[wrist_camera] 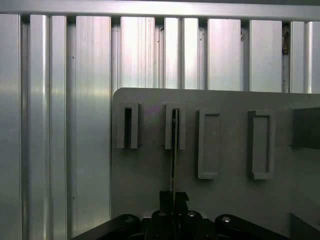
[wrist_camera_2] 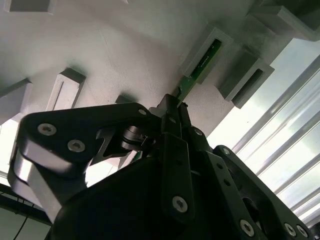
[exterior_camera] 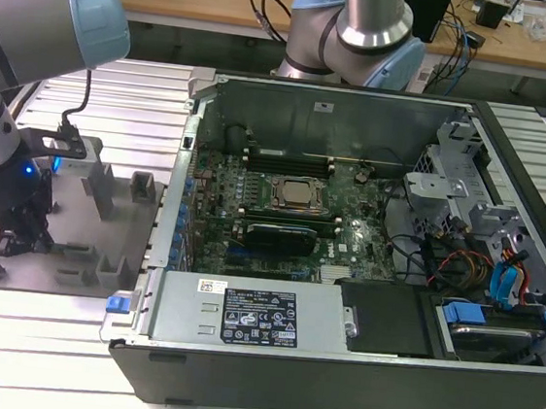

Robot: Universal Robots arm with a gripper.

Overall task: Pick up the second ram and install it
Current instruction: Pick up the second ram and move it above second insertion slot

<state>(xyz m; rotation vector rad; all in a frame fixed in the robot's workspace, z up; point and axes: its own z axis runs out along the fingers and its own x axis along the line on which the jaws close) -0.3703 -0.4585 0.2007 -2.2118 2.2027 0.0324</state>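
Note:
The second ram (wrist_camera_2: 201, 61) is a thin green stick standing on edge, with its far end in a slot of the grey fixture tray (wrist_camera_2: 125, 45). In the first wrist view the ram (wrist_camera: 174, 150) appears as a narrow line running from a slot down to my fingertips. My gripper (wrist_camera_2: 172, 104) (wrist_camera: 174, 196) is shut on the stick's near end. In the exterior view my gripper (exterior_camera: 14, 236) is low over the tray (exterior_camera: 106, 216), at that view's left, well away from the open computer case (exterior_camera: 336, 348).
The case holds the motherboard (exterior_camera: 347, 242) with a CPU socket (exterior_camera: 298, 195) and long slots behind it. Cables and drive bays (exterior_camera: 490, 276) fill its right end. My arm's base (exterior_camera: 360, 28) stands behind the case. Other raised slot blocks (wrist_camera: 208, 145) sit on the tray.

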